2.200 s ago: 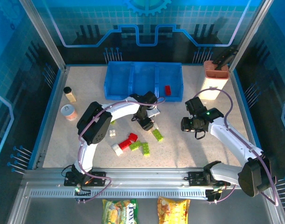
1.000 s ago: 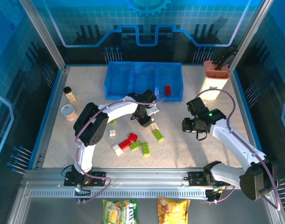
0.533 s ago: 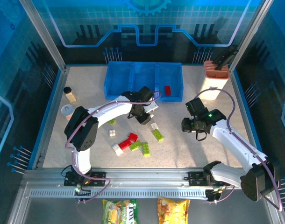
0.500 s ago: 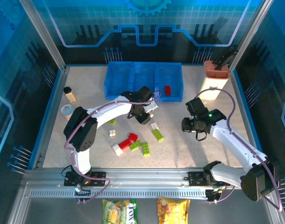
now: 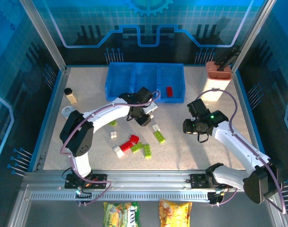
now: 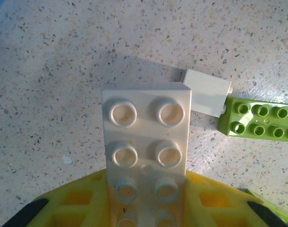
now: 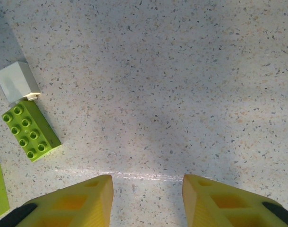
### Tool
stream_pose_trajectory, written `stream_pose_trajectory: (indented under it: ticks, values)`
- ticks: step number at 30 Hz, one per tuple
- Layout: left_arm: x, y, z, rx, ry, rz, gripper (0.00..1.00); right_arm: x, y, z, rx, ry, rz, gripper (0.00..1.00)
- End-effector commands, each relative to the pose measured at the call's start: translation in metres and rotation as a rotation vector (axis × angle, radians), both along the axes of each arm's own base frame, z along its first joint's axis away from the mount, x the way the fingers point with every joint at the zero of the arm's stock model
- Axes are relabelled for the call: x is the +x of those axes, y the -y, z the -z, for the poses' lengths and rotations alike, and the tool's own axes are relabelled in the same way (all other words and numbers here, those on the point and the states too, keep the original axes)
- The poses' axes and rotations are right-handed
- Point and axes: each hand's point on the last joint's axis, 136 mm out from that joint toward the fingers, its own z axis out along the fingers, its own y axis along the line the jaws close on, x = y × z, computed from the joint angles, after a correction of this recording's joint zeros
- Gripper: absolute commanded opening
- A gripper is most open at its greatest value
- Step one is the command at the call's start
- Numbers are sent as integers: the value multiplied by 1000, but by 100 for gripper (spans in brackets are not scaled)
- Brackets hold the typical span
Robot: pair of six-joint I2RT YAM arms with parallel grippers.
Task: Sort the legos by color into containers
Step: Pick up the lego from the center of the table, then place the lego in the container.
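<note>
My left gripper hovers just in front of the blue tray, shut on a long white lego that sticks out past its yellow fingers. Below it on the table lie a small white lego and a lime green lego. One red lego rests in the tray's right compartment. More red, green and white legos are scattered mid-table. My right gripper stands open over bare table, right of the white lego and the green lego.
A white-and-terracotta holder stands at the back right. A small jar sits at the left, with another jar partly behind my left arm. Two snack bags lie below the front rail.
My left gripper has lifted with the long white lego. The right arm has hardly moved.
</note>
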Motion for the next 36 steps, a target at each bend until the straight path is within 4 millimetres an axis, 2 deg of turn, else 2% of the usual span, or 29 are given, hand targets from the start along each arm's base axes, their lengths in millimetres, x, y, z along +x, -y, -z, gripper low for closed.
stream_pose_trajectory:
  ticks: [1, 7, 16, 24, 36]
  values:
    - [-1, -9, -17, -16, 20, -42, 31, 1, -6, -3, 7, -1, -17, 44]
    - [0, -23, -26, -12, 32, -93, 30, 6, -6, -5, -2, 10, -19, 44]
    - [18, -67, -57, -47, 68, -295, 29, 10, -10, 1, 3, 6, -27, 44]
    - [60, -116, -75, -44, 107, -497, 30, 14, -13, -3, 6, 11, -34, 44]
    - [138, -150, -65, -44, 81, -689, 31, 16, -13, -11, 4, 23, -36, 44]
